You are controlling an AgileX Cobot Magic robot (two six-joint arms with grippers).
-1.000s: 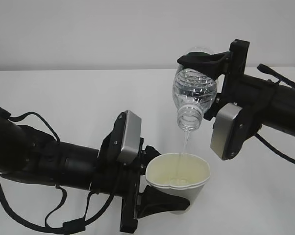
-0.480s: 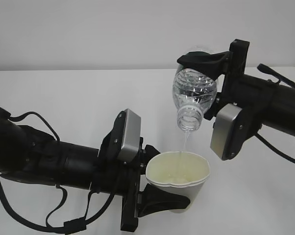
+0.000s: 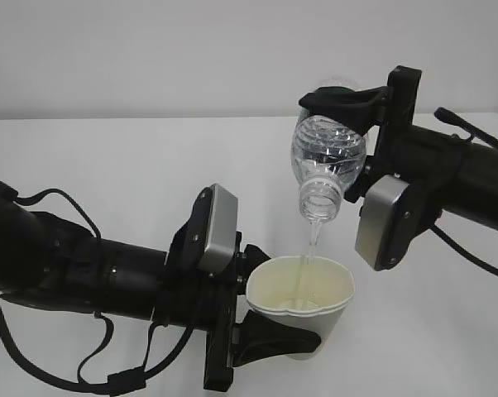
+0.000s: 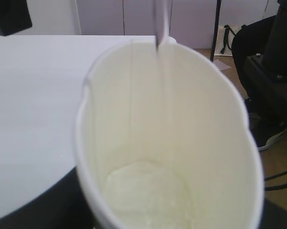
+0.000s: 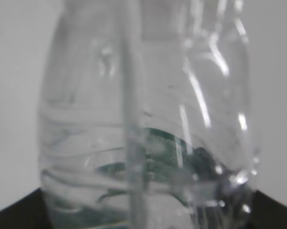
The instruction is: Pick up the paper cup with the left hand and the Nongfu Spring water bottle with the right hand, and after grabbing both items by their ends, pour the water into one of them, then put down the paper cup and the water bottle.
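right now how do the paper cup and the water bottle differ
The paper cup is upright, mouth up; the water bottle is tipped, mouth down. The cup is opaque white; the bottle is clear and ribbed. The cup takes in water; the bottle lets it out. Each sits in a pincer.

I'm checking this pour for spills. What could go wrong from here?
The paper cup looks squeezed out of round by the left claw, so its rim may buckle as it fills. The water falls as a thin stream near the rim's far side; a small drift of the Nongfu Spring water bottle could send it outside.
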